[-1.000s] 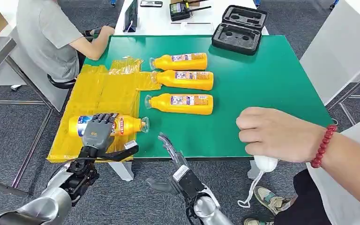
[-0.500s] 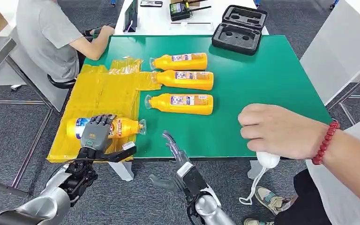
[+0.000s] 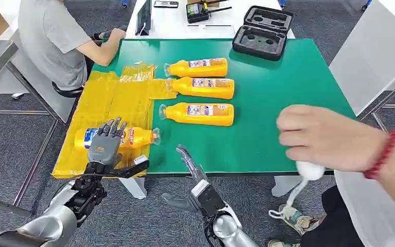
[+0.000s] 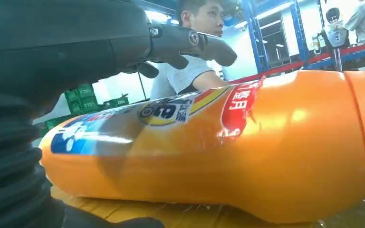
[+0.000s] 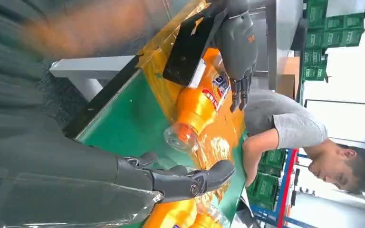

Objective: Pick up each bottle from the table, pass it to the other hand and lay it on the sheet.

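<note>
From the head view, your left hand [image 3: 104,146] sits over a bottle [image 3: 133,137] that lies on its side on the yellow sheet [image 3: 114,100], cap toward the green table [image 3: 288,82]. The fingers are lifted and fanned apart above the label, so it looks like a release: the bottle rests on the sheet by its own weight. Your right hand [image 3: 187,162] hangs just off the table's near edge, fingers straight and holding nothing, probably waiting for the next pick. Three more bottles [image 3: 199,113] lie in a row on the table, caps toward the sheet, so most of the task is left. A person's hand [image 3: 321,136] hovers over the table's right side; another person [image 3: 51,36] sits at the far left.

In the left wrist view, the bottle [image 4: 228,147] is glossy orange with a blue, yellow and red label, lying flat on the sheet [image 4: 180,213]. The fingers [image 4: 190,40] arch above it with a gap.

In the right wrist view, the right hand's fingers [image 5: 190,180] reach out over the table edge, open and empty. Beyond them the bottle [image 5: 197,102] shows its clear cap, with the left hand [image 5: 235,45] spread over it.
</note>
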You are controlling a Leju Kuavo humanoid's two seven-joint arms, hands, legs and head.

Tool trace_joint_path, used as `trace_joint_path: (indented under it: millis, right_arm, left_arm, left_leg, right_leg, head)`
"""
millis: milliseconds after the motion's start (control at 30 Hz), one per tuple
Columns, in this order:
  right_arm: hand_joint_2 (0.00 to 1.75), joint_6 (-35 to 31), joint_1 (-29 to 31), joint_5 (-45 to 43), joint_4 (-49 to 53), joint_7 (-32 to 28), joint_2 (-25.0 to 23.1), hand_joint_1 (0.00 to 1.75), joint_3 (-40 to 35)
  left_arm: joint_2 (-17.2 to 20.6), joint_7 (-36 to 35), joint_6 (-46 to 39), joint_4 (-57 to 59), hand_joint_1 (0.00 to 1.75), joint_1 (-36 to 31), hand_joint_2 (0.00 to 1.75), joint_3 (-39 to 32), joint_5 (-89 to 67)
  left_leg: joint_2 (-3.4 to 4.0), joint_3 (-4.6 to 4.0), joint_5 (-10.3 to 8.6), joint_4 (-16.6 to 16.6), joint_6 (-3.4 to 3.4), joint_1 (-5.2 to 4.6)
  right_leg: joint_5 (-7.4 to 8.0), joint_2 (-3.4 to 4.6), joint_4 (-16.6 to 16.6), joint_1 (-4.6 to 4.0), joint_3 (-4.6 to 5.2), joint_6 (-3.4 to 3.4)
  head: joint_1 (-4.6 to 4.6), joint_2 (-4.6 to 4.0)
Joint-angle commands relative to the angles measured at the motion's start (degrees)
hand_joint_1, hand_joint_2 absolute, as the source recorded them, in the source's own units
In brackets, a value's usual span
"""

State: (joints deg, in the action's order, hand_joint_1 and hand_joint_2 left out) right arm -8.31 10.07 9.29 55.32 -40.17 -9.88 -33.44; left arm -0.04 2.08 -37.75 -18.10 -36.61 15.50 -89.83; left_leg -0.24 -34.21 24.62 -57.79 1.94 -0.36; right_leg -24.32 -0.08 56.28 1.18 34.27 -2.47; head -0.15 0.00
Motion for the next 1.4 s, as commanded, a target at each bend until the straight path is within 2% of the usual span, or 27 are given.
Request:
trace_joint_path:
  millis: [33,167,233,433,467,500,533,567,600,667,767,867,967,1000,1100,1367,1400]
  right_arm:
    - [1.75,-1.47,2.03,0.56,-1.05,0.17,1.72,0.00,-2.91]
    - [1.75,-2.25,1.28,1.24,-0.09,0.17,2.02,0.00,-2.45]
    - [1.75,-4.57,0.17,2.13,2.94,0.17,2.87,0.00,-2.53]
    - [1.75,-4.57,0.17,2.13,2.94,0.17,2.87,0.00,-2.53]
    - [1.75,-7.69,-1.15,3.33,6.33,0.17,3.85,0.00,-2.56]
    - [1.75,-9.46,-1.84,3.90,8.41,0.17,4.50,0.00,-2.81]
    - [1.75,-13.26,-3.24,5.40,12.84,0.17,6.31,0.00,-3.38]
    - [1.75,-16.84,-4.28,6.89,16.68,0.17,7.87,0.00,-3.19]
    - [1.75,-19.12,-5.30,7.48,19.20,0.17,8.60,0.00,-2.20]
    - [1.75,-21.38,-7.69,6.53,25.62,0.17,10.10,0.00,0.83]
    - [1.75,-22.85,-8.85,6.24,29.65,0.17,10.72,0.00,3.10]
    - [1.75,-23.04,-10.87,5.77,34.99,0.17,11.30,0.00,4.30]
    - [1.75,-25.03,-12.59,6.85,37.58,0.17,11.53,0.00,4.65]
    - [1.75,-26.89,-13.42,6.20,38.73,0.17,11.50,0.00,5.22]
    - [1.75,-30.03,-14.38,3.75,39.96,0.17,11.15,0.00,7.65]
    - [1.75,-30.77,-14.46,3.76,39.83,0.17,11.00,0.00,8.20]
    - [1.75,-31.69,-14.88,5.68,39.36,0.17,9.50,0.00,11.43]
  left_arm:
    - [-0.33,0.34,-2.15,3.47,0.00,-2.52,1.75,0.28,-0.17]
    - [-0.94,3.30,-2.25,-4.68,0.00,0.81,1.75,-2.76,1.12]
    - [-2.59,10.87,-2.25,-13.44,0.00,4.86,1.75,-7.62,6.53]
    - [-2.59,10.87,-2.25,-13.44,0.00,4.86,1.75,-7.62,6.53]
    - [-5.80,23.94,-2.25,-16.14,0.00,7.18,1.75,-14.10,17.59]
    - [-7.15,30.54,-2.25,-15.15,0.00,7.43,1.75,-16.33,23.37]
    - [-8.28,37.92,-0.57,-16.93,0.00,9.40,1.75,-14.76,34.16]
    - [-7.35,37.92,3.88,-27.36,0.00,15.00,1.75,-8.56,44.74]
    - [-6.39,37.92,5.80,-33.95,0.00,18.92,1.75,-5.99,50.32]
    - [-6.16,37.92,5.74,-41.67,0.00,24.03,1.75,-5.50,55.96]
    - [-6.57,37.92,5.73,-43.02,0.00,24.28,1.75,-7.01,59.86]
    - [-6.83,37.92,2.98,-38.30,0.00,21.59,1.75,-9.78,61.02]
    - [-6.90,37.92,6.61,-39.07,0.00,21.84,1.75,-10.74,67.16]
    - [-7.06,37.92,11.25,-41.20,0.00,22.92,1.75,-11.06,72.48]
    - [-7.71,37.92,16.88,-43.94,0.00,24.75,1.75,-11.27,77.94]
    - [-7.84,37.92,17.71,-44.37,0.00,25.03,1.75,-11.30,78.60]
    - [-8.55,37.92,20.41,-45.89,0.00,26.04,1.75,-11.62,81.13]
  left_leg:
    - [0.02,0.06,0.03,-0.02,-0.07,0.05]
    - [0.00,0.14,0.07,-0.02,-0.10,0.10]
    - [-0.02,0.20,0.09,-0.01,-0.11,0.12]
    - [0.01,0.10,0.06,0.00,-0.07,0.04]
    - [0.02,0.21,0.13,-0.04,-0.12,0.11]
    - [-0.03,0.12,0.06,0.00,-0.08,0.06]
    - [-0.04,0.11,0.04,0.02,-0.08,0.03]
    - [-0.14,0.22,0.10,0.01,-0.10,0.06]
    - [-0.15,0.15,0.06,0.02,-0.07,0.02]
    - [-0.19,0.19,0.13,0.01,-0.06,0.02]
    - [0.10,0.24,0.29,-0.07,-0.10,0.04]
    - [-0.11,0.09,0.21,-0.09,-0.14,0.05]
    - [-0.16,0.04,0.17,-0.07,-0.14,0.08]
    - [-0.05,0.01,0.16,-0.04,-0.12,0.03]
    - [-0.01,0.04,0.17,-0.02,-0.12,0.04]
    - [0.05,0.08,0.16,0.00,-0.12,0.05]
    - [0.02,0.18,0.20,0.00,-0.16,0.08]
  right_leg:
    - [-0.02,0.00,-0.01,-0.05,-0.08,0.07]
    - [-0.05,-0.02,-0.04,-0.10,-0.18,0.10]
    - [-0.07,-0.05,-0.07,-0.13,-0.26,0.12]
    - [-0.04,-0.01,-0.04,-0.05,-0.13,0.07]
    - [-0.09,0.00,-0.05,-0.11,-0.27,0.12]
    - [-0.05,-0.05,-0.07,-0.07,-0.18,0.08]
    - [-0.05,-0.06,-0.06,-0.04,-0.15,0.08]
    - [-0.12,-0.16,-0.10,-0.07,-0.31,0.10]
    - [-0.09,-0.16,-0.08,-0.04,-0.21,0.07]
    - [-0.14,-0.18,-0.10,-0.03,-0.28,0.07]
    - [-0.17,0.10,-0.05,-0.06,-0.25,0.06]
    - [-0.18,-0.10,-0.02,-0.07,-0.12,0.11]
    - [-0.13,-0.17,-0.07,-0.10,-0.11,0.11]
    - [-0.09,-0.05,-0.06,-0.05,-0.03,0.09]
    - [-0.09,-0.01,-0.07,-0.06,-0.04,0.09]
    - [-0.08,0.05,-0.08,-0.06,-0.09,0.09]
    - [-0.12,0.01,-0.10,-0.09,-0.21,0.13]
  head:
    - [0.00,0.00]
    - [0.00,0.00]
    - [0.00,0.00]
    - [0.00,0.00]
    - [0.00,0.00]
    - [0.00,0.00]
    - [0.02,0.00]
    - [-0.02,0.00]
    - [-0.04,0.00]
    - [0.02,0.00]
    - [0.00,0.00]
    - [-0.02,0.00]
    - [0.02,0.00]
    - [-0.02,0.00]
    - [-0.02,0.00]
    - [-0.02,0.00]
    - [-0.02,0.00]
